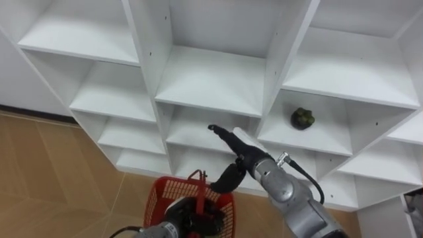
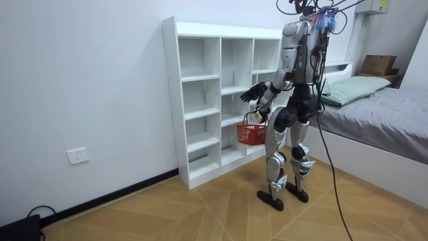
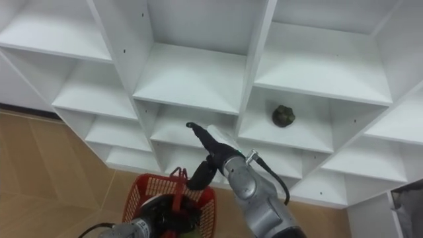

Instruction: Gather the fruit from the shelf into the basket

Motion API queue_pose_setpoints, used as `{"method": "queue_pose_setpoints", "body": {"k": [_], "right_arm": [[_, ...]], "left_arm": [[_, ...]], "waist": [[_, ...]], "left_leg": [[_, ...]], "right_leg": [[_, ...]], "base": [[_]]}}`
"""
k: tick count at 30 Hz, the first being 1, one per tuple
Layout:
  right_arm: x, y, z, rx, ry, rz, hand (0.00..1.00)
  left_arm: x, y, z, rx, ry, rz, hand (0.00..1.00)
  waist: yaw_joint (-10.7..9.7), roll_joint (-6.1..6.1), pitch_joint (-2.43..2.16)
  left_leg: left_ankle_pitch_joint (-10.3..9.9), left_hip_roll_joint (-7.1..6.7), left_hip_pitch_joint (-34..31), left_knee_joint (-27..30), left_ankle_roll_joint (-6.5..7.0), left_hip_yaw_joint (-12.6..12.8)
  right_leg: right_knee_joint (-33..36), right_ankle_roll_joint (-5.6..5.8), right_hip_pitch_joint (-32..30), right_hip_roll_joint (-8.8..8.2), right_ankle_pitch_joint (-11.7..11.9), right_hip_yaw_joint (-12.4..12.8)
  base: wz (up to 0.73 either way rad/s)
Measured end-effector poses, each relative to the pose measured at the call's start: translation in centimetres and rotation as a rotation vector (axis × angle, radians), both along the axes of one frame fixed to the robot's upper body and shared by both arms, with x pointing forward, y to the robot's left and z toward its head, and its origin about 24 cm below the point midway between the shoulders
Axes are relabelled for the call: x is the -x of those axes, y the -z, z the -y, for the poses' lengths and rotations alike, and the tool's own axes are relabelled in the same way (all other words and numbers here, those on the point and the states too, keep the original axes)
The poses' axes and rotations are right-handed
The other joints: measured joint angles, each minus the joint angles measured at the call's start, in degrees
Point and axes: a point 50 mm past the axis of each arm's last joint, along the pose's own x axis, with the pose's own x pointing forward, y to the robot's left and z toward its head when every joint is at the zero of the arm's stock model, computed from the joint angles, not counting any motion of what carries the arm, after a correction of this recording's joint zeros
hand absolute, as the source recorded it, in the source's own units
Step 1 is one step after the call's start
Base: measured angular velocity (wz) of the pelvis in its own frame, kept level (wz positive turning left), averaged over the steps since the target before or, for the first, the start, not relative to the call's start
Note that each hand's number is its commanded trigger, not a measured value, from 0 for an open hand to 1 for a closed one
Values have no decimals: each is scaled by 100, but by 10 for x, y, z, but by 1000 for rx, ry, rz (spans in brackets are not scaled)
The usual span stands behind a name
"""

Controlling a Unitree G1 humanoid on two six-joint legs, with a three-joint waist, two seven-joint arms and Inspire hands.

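A white closet (image 1: 213, 78) of open compartments is seen from above, with the robot standing upright on the wooden floor (image 1: 59, 173) just before it. One dark, round fruit (image 1: 302, 118) lies on a shelf in the right-hand column, set back from the front edge, with bare shelf on both sides of it. The right hand (image 1: 242, 148) is raised in front of the middle column. Its fingers (image 1: 218, 130) are stretched out nearly straight with the thumb hanging below, and nothing is held in them. The fruit lies above and to the right of the fingertips, well apart from them, and an upright divider (image 1: 273, 89) stands between the two columns. The compartment fronts are open, and the other shelves in sight carry nothing. Lower down, a red basket (image 1: 157, 198) is held by its handle in the left hand (image 1: 186, 218), whose fingers appear closed round it. Dark shapes lie inside the basket, but what they are cannot be told. In the room view the basket hangs just beside the closet's lower shelves, and a bed (image 2: 394, 110) stands behind the robot on the room view's right.
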Motion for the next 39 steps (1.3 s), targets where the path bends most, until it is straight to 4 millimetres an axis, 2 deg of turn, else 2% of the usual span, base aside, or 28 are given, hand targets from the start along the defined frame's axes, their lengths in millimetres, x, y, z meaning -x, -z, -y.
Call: {"method": "queue_pose_setpoints", "body": {"k": [5, 7, 12, 16, 24, 28, 32, 39], "right_arm": [[9, 4, 24, -13, 106, 24, 0], [15, 6, 34, -16, 153, 25, 0], [18, 5, 47, -63, 219, 25, 0], [17, 0, 52, -79, 212, 60, 0], [26, 1, 57, -149, 249, 68, 0], [28, 3, 76, -103, 334, 104, 0], [34, 15, 96, -45, 438, 87, 0], [38, 15, 105, -12, 484, 104, 0]], "left_arm": [[3, 1, -17, -13, -66, 0, 100], [4, 0, -24, -24, -80, 5, 100], [10, 3, -29, -28, -128, -6, 100], [10, 2, -36, -30, -161, 13, 100], [25, 8, -52, -33, -293, -12, 100], [39, 15, -64, -45, -370, -64, 100], [51, 21, -75, -73, -424, -113, 100], [59, 22, -84, -76, -488, -128, 100]], "waist": [[-90, 14, -24], [-136, 45, -86], [-248, 68, -115], [-262, 69, -116], [-273, 95, -102], [-297, 161, -71], [-295, 162, -70], [-296, 133, -91]], "left_leg": [[-2, -8, 153, -30, 0, -24], [-3, -20, 160, -17, -1, -29], [-1, -25, 319, -53, -2, 2], [-2, -14, 382, -96, -1, 89], [-35, -16, 615, -220, -9, 201], [-49, -17, 669, -228, -10, 184], [-54, -19, 750, -240, -10, 220], [-53, -18, 828, -301, -9, 297]], "right_leg": [[-67, 2, 174, 0, -1, -45], [-67, 3, 188, 3, -2, -53], [-141, 15, 289, 7, -15, 37], [-145, 15, 303, 11, -13, 117], [-160, 22, 511, 3, -10, 189], [-164, 29, 556, 0, -14, 182], [-171, 35, 577, -4, -29, 218], [-164, 39, 584, -2, -38, 314]], "base": [[1], [2], [-5], [-10], [-5], [-1], [-4], [-7]]}}
